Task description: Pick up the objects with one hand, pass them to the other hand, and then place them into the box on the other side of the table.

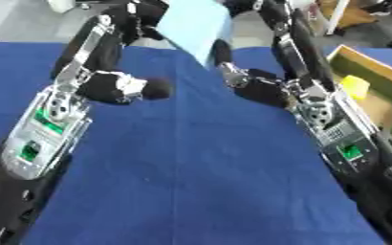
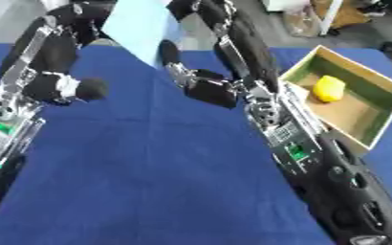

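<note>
yellow object [image 2: 329, 89] in box [image 2: 375, 115], well apart from both hands' fingers [image 2: 170, 51]

The surface [image 1: 191, 182] is covered in a deep, plain blue cloth. Above it, a block [image 2: 145, 26] of pale light blue is held up between both hands. The left hand [image 1: 120, 88] is black with silver joints, and so is the right hand [image 2: 201, 86]. Each forearm carries a silver-grey casing with small green patches showing through. The box [image 2: 382, 83] has light tan cardboard walls and a dull olive-green inside. In it lies a bright yellow object [image 2: 329, 89]. The floor beyond the surface is grey.
</note>
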Robot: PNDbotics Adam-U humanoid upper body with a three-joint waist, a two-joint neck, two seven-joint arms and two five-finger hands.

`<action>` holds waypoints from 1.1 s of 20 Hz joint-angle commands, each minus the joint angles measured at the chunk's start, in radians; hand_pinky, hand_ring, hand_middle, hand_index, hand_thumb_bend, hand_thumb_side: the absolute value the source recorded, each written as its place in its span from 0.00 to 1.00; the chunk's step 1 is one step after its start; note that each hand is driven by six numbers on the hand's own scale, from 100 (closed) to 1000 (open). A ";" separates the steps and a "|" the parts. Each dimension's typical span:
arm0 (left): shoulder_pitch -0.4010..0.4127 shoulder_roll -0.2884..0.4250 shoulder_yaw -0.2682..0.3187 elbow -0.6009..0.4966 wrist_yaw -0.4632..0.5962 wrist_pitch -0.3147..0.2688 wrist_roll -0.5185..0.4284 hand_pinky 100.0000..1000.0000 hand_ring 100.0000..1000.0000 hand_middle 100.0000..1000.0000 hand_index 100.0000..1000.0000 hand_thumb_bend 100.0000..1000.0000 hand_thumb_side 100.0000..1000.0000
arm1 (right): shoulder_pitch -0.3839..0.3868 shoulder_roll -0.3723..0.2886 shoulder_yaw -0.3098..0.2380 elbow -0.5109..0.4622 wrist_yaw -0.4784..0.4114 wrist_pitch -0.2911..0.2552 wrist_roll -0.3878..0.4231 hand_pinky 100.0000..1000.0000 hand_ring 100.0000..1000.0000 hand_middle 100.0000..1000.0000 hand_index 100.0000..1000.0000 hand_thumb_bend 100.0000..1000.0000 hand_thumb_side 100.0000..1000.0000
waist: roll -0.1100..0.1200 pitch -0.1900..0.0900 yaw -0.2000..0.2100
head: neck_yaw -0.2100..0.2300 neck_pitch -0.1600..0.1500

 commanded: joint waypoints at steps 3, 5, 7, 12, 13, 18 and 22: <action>-0.019 0.019 0.017 -0.022 -0.045 0.008 0.011 0.71 0.70 0.72 0.65 1.00 0.43 | -0.013 -0.009 -0.016 -0.016 -0.005 0.004 -0.011 0.83 0.61 0.34 0.89 0.00 0.00 | 0.012 -0.018 -0.001 | -0.004 -0.005; -0.020 0.019 0.019 -0.024 -0.055 0.009 0.014 0.71 0.70 0.72 0.65 1.00 0.43 | -0.012 -0.009 -0.017 -0.017 -0.006 0.005 -0.013 0.83 0.61 0.34 0.88 0.00 0.00 | 0.012 -0.018 -0.001 | -0.004 -0.004; -0.020 0.019 0.021 -0.026 -0.062 0.010 0.016 0.71 0.70 0.72 0.65 1.00 0.43 | -0.012 -0.010 -0.017 -0.018 -0.008 0.006 -0.015 0.83 0.61 0.33 0.88 0.00 0.00 | 0.013 -0.019 -0.002 | -0.005 -0.003; -0.021 0.019 0.026 -0.029 -0.081 0.012 0.022 0.71 0.70 0.72 0.65 1.00 0.44 | -0.009 -0.011 -0.017 -0.024 -0.015 0.008 -0.016 0.83 0.61 0.33 0.88 0.00 0.00 | 0.013 -0.019 -0.003 | -0.006 -0.002; -0.021 0.019 0.028 -0.030 -0.085 0.012 0.024 0.70 0.70 0.72 0.65 1.00 0.44 | -0.008 -0.012 -0.017 -0.025 -0.017 0.008 -0.016 0.83 0.61 0.34 0.88 0.00 0.00 | 0.013 -0.019 -0.003 | -0.006 -0.002; -0.021 0.021 0.040 -0.036 -0.131 0.014 0.045 0.70 0.70 0.72 0.65 1.00 0.44 | -0.006 -0.014 -0.017 -0.032 -0.020 0.009 -0.015 0.83 0.61 0.35 0.88 0.00 0.00 | 0.013 -0.020 -0.004 | -0.007 -0.002; -0.020 0.022 0.056 -0.043 -0.181 0.017 0.076 0.70 0.70 0.72 0.66 1.00 0.44 | -0.006 -0.015 -0.017 -0.034 -0.020 0.009 -0.014 0.82 0.61 0.35 0.88 0.00 0.00 | 0.014 -0.020 -0.004 | -0.010 -0.002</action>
